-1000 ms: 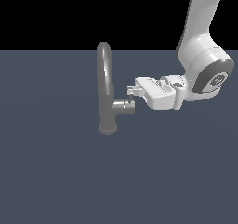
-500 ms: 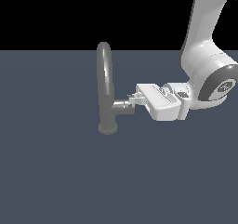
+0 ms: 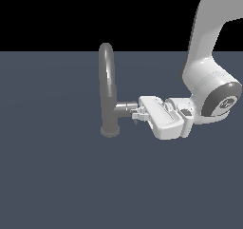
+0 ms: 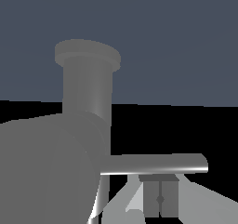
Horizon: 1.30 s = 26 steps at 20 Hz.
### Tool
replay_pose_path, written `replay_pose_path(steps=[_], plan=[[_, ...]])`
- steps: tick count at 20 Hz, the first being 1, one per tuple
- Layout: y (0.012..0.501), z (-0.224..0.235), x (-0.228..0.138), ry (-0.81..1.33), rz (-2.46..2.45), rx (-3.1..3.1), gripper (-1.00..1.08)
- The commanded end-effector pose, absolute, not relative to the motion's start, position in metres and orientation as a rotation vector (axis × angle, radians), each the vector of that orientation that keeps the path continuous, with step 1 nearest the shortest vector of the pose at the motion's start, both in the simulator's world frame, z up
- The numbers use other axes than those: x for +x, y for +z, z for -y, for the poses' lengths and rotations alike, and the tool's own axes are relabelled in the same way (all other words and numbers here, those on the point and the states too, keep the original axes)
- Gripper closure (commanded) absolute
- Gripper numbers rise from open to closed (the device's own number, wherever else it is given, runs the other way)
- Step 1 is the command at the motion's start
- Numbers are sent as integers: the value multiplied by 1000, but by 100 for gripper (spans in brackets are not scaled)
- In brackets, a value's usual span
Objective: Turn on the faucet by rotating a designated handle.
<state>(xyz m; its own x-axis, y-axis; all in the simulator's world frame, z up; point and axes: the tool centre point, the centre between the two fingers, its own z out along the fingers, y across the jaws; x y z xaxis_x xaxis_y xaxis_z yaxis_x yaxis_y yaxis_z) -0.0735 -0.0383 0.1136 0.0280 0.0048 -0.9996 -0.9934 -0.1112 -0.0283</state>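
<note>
The faucet (image 3: 107, 85) is a glossy grey gooseneck standing on the dark floor, with a short side cylinder (image 3: 124, 108) pointing toward the exterior view's right. My white gripper (image 3: 137, 113) sits right at the end of that cylinder, its fingertips hiding most of the handle there. In the wrist view the handle (image 4: 158, 164) is a thin grey bar sticking out from the thick cylinder (image 4: 46, 167). It crosses just past my fingertips (image 4: 152, 195), which are pressed together with only a seam between them. Nothing is held between them. The base flange (image 4: 87, 56) shows behind.
The flat dark blue-grey floor (image 3: 57, 185) spreads all around the faucet. My white arm (image 3: 209, 76) comes in from the exterior view's upper right.
My gripper has dropped lower, from above the side cylinder's end down to its level. The faucet stands as before.
</note>
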Motion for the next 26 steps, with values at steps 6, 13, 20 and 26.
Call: replay_pose_path(steps=[6,13,20,26], plan=[[96,38,-70,1271,-1132,-1301,108],[70,38,-62,1279,-1145,-1293,108],[44,39,-54,1286,-1159,-1285,108],[59,49,-37,1254,-1149,-1296,108]])
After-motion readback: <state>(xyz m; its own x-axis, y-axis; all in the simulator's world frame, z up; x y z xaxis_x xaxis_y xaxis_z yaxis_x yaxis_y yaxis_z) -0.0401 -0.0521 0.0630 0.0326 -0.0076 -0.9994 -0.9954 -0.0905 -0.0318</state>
